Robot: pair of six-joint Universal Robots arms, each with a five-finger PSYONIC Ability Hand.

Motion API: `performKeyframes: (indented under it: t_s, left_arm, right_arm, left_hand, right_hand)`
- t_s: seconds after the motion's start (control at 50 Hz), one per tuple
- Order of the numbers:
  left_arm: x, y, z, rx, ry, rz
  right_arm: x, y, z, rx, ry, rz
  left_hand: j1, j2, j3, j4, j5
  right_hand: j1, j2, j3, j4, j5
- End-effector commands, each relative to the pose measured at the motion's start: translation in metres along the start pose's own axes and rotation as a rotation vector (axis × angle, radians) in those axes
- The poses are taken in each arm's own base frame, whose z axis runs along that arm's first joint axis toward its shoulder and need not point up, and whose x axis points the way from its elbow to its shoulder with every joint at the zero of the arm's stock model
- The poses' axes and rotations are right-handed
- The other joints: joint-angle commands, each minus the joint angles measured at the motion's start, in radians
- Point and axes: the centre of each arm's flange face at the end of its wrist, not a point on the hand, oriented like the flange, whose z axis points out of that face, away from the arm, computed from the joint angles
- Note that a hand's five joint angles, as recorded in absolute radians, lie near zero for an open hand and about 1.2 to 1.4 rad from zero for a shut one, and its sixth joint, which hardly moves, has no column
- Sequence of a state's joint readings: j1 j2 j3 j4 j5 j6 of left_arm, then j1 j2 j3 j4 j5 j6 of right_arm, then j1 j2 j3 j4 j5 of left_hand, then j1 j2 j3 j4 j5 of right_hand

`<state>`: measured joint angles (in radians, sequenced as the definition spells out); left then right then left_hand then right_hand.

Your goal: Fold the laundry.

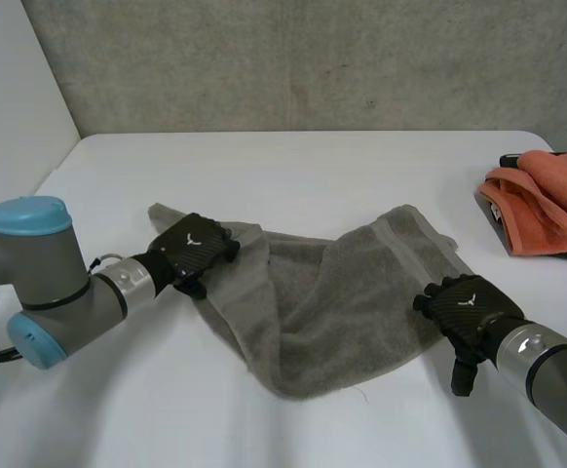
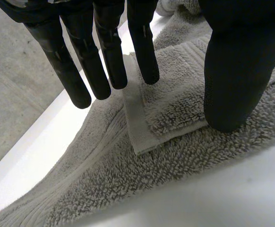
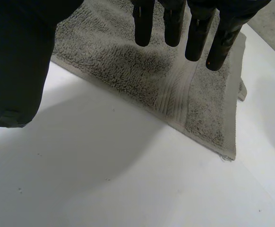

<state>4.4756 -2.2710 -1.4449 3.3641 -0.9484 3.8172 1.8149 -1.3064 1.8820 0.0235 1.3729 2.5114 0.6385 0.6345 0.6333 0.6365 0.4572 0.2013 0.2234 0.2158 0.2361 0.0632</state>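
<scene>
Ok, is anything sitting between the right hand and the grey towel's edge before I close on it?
Nothing visible. The right hand is open at the edge of the grey towel, near a corner: fingers over the cloth, thumb over bare table. The orange cloths lie aside.

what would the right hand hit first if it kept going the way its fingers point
Most likely the grey towel. The right hand holds its fingers straight, aimed at the towel's banded end near a corner, with nothing in between. The depth of the gap is hard to judge.
</scene>
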Motion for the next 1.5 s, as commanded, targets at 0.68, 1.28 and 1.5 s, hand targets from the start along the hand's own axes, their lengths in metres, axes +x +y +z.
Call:
performKeyframes:
  t_s: [0.68, 1.28, 1.5]
  left_arm:
    - [-0.013, -0.042, -0.001, -0.045, -0.213, 0.061]
    - [-0.022, -0.178, -0.133, -0.003, -0.37, -0.164]
    - [-0.026, -0.199, -0.152, 0.063, -0.4, -0.206]
  right_arm:
    - [0.012, 0.002, 0.006, 0.01, 0.041, 0.075]
    - [-0.06, -0.039, 0.005, 0.207, -0.152, 0.563]
    - [-0.061, -0.038, 0.047, 0.245, 0.02, 0.525]
  left_hand:
    - [0.758, 0.762, 0.763, 0.76, 0.765]
    - [0.758, 0.762, 0.763, 0.76, 0.765]
    - [0.758, 0.762, 0.763, 0.76, 0.765]
  right_hand:
    - [-0.027, -0.049, -0.041, -0.062, -0.063]
    - [-0.027, -0.049, -0.041, -0.062, -0.063]
    - [-0.027, -0.049, -0.041, -0.062, -0.063]
